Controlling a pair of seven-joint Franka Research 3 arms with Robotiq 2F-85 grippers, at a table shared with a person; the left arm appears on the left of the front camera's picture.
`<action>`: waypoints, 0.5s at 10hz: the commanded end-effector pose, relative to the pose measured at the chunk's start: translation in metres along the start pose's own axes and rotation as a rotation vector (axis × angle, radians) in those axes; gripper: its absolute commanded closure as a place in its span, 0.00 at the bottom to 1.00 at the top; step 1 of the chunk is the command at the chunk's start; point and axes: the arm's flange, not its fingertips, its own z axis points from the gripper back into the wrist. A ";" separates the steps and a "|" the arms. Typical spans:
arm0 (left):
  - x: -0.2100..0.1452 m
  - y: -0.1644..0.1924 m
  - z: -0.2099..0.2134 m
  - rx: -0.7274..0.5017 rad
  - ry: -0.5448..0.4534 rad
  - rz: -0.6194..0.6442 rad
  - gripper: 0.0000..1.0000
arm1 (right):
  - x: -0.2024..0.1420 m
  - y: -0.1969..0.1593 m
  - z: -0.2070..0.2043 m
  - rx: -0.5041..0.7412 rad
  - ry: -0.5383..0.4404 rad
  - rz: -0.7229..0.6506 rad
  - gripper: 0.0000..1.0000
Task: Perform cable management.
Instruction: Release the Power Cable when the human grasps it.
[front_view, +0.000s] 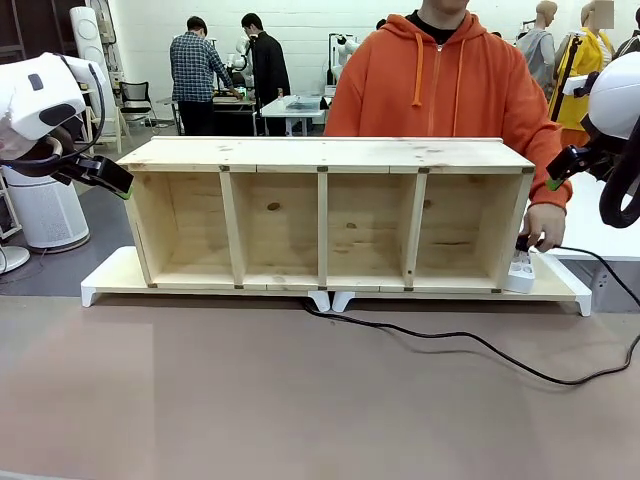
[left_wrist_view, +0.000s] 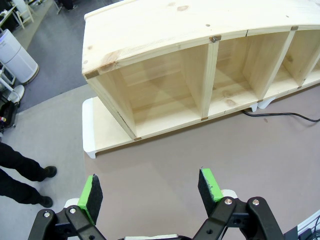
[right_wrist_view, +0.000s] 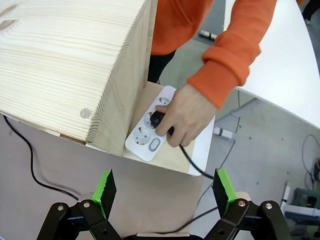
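Robotics lab or open workshop floor. Evidence: grey floor, white walls, two people (front_view: 228, 72) standing at a far workbench (front_view: 262, 106) in the front view; a white air purifier (front_view: 45, 208) on the floor at left; an office chair (front_view: 135, 102) behind; a large brown work table (front_view: 300, 400) in the foreground.
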 end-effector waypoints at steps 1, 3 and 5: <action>0.001 0.000 0.000 0.002 -0.004 0.000 0.00 | -0.001 -0.001 0.000 0.002 0.000 -0.003 0.00; 0.001 0.000 0.000 0.002 -0.004 0.000 0.00 | -0.001 -0.001 0.000 0.002 0.000 -0.003 0.00; 0.001 0.000 0.000 0.002 -0.004 0.000 0.00 | -0.001 -0.001 0.000 0.002 0.000 -0.003 0.00</action>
